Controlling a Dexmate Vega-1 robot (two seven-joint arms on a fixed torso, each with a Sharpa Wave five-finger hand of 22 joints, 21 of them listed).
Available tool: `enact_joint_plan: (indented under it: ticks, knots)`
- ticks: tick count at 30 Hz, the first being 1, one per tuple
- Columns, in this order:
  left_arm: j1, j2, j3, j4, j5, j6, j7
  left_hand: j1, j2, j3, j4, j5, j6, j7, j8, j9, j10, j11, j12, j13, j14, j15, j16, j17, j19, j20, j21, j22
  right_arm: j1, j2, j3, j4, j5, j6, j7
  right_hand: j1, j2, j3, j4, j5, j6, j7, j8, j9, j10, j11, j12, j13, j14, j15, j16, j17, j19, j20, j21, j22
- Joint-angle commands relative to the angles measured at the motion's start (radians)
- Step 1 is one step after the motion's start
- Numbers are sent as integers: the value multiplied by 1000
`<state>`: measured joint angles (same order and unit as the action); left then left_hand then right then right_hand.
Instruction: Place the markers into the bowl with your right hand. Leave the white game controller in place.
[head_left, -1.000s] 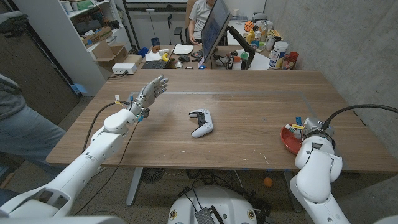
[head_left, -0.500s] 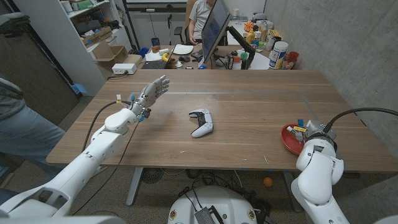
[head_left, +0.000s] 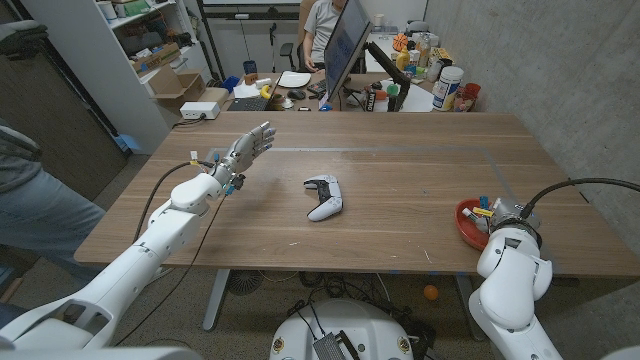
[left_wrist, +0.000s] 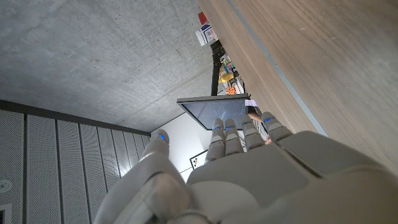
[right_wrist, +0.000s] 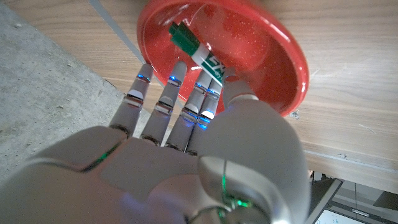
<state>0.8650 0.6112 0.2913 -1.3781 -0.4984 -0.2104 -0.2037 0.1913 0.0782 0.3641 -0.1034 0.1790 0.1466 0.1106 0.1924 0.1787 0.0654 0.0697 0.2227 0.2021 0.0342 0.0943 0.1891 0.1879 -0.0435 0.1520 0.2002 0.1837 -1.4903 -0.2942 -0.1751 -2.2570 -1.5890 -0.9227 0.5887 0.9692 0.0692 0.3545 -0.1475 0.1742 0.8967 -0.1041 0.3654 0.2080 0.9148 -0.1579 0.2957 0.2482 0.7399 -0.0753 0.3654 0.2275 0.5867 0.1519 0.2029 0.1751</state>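
Right robot hand poised at the red bowl, its fingertips over the bowl's rim and a green-capped marker held between thumb and fingers over the bowl; the marker's near end is hidden behind them. In the head view the bowl sits near the desk's right edge, partly covered by the right robot hand, with one marker and the hand's own blue and yellow tags showing at its rim. Judged from this, the step in hand is the release of a marker into the bowl: it would be done well by letting the fingers part while low over the bowl, so the marker settles inside and does not roll over the rim, then lifting straight away without nudging the bowl toward the desk edge close by. The white game controller lies well apart from the bowl, toward the middle of the desk, and stands in nobody's way. The left robot hand is raised far from the bowl, fingers spread, holding nothing. A person sits behind a monitor beyond the desk.
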Motion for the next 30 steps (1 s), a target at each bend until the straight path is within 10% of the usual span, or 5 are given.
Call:
enact_joint_plan:
  ticks: [1,30]
  knots:
    - [5,-1,-2,-1,-1,0,9,-6,-1,1,-4,4,13,-2,0,4,2,3,-3,4,-2,5,5,2,-2,9,5,3,19,-43,-20,9,32,-29,6,14,22,-2,2,5,48,-75,-6,19,-12,2,-4,6,4,-7,-6,2,9,8,2,1]
    - [19,-8,-6,-11,-6,-4,24,-7,-1,1,-4,4,16,-2,0,4,4,2,-3,5,-2,5,6,2,-3,9,5,3,0,-40,-54,-43,-54,-29,52,-9,-6,-11,2,6,-2,-85,-29,20,-69,12,-26,16,-17,30,-39,-10,-5,38,-4,2]
